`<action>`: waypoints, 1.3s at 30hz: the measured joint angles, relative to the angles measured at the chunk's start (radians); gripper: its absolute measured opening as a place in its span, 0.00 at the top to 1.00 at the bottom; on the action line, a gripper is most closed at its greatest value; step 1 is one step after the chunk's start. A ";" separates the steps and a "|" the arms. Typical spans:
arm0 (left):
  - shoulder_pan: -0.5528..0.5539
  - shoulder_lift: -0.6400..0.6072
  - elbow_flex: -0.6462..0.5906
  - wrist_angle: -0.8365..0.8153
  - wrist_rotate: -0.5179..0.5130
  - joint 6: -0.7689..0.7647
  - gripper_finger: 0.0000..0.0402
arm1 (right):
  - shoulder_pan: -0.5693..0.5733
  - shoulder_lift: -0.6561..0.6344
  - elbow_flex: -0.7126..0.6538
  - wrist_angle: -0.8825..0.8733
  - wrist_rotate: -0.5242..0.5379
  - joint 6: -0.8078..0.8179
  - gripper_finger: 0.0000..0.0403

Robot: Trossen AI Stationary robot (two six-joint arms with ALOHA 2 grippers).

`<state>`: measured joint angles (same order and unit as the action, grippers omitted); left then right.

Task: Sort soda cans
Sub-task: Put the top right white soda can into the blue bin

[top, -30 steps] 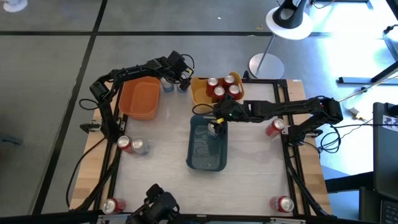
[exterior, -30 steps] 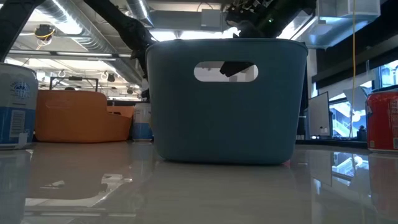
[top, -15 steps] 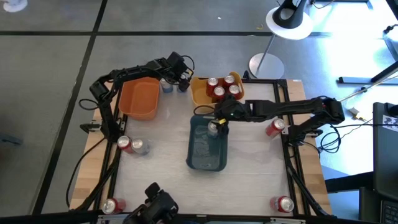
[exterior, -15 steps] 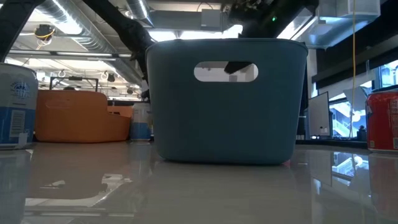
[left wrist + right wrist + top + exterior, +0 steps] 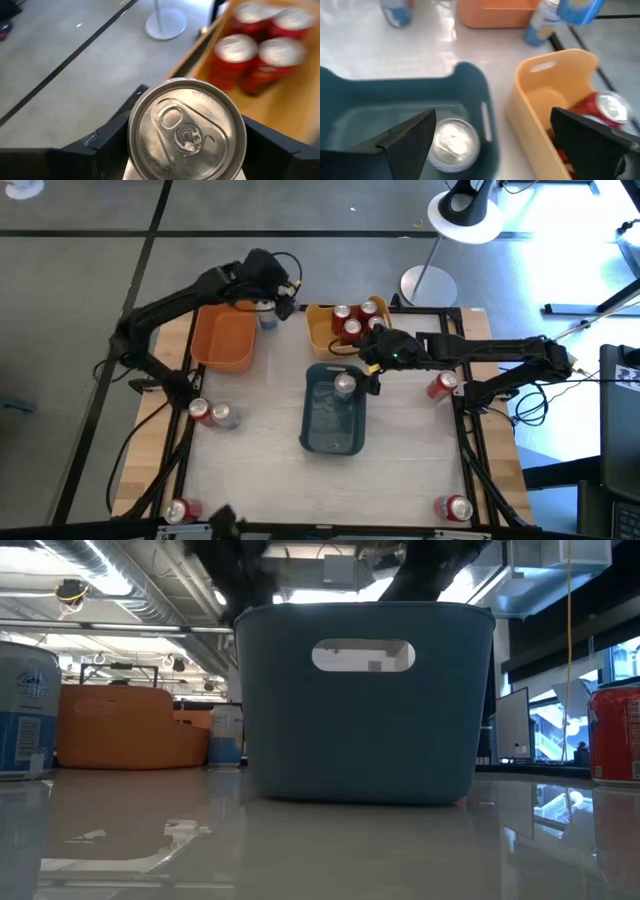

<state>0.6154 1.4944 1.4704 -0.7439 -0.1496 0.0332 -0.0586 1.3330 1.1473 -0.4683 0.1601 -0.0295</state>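
Silver can in blue bin: one silver-topped can [image 5: 345, 385] is seen lying inside the dark blue-grey bin [image 5: 333, 442], at the bin's 12 o'clock end; it is free of any grip.
Red cans sorted: four red cans [image 5: 352, 328] are held in the yellow bin [image 5: 318, 332], at 12 o'clock on the tabletop [image 5: 410, 450].
Can in transit: a silver-topped can [image 5: 187, 131] is gripped between the fingers of the left claw [image 5: 276, 297], which is raised near the orange bin [image 5: 224, 338], at 11 o'clock on the tabletop.
Right claw: the right claw [image 5: 372, 362] is spread wide and empty, just above the blue bin's 1 o'clock corner.
Orange bin: nothing is seen in it.
Left to sort: a red can [image 5: 198, 412] and a pale can [image 5: 225, 417] lie at 9 o'clock; red cans are left at 7 o'clock [image 5: 177, 511], 5 o'clock [image 5: 455, 508] and 3 o'clock [image 5: 442, 385]; a pale can [image 5: 268, 319] stands just right of the orange bin.
Progress: it is judged that roughly half is done.
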 joint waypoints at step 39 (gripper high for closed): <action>-0.561 0.177 -0.254 0.317 -0.016 -0.279 0.30 | 0.262 0.027 -0.001 -0.104 -0.011 0.201 0.03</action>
<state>0.0540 1.6718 1.2163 -0.4265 -0.1652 -0.2459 0.2031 1.3602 1.1461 -0.5720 0.1488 0.1719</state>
